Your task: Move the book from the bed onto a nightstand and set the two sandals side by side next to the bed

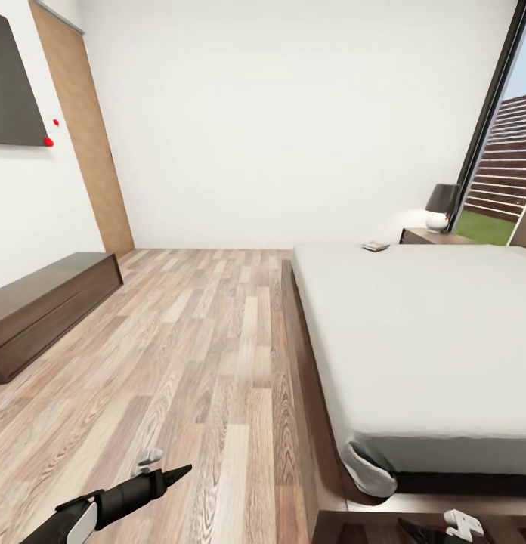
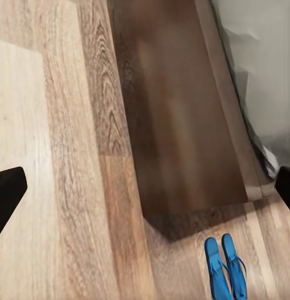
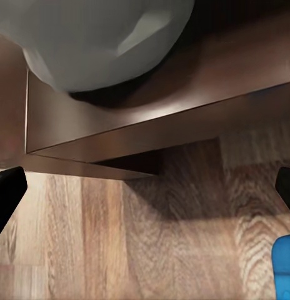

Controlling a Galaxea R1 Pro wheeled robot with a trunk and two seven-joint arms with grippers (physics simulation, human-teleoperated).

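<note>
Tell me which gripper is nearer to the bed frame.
Right. The right gripper hangs just off the corner of the bed frame, with the mattress above it. The left gripper is out over the open wood floor, farther from the frame's side.

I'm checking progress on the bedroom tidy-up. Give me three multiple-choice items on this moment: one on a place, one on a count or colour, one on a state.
1. Where is the book?
A. on the bed, far corner
B. on the floor
C. on the nightstand

2. What colour are the sandals?
A. red
B. blue
C. green

3. How do the sandals lie?
A. stacked
B. far apart
C. side by side

Answers: 1 A, it rests on the mattress near the lamp. 2 B, the left wrist view shows bright blue. 3 C, they lie parallel on the floor by the bed frame.
</note>
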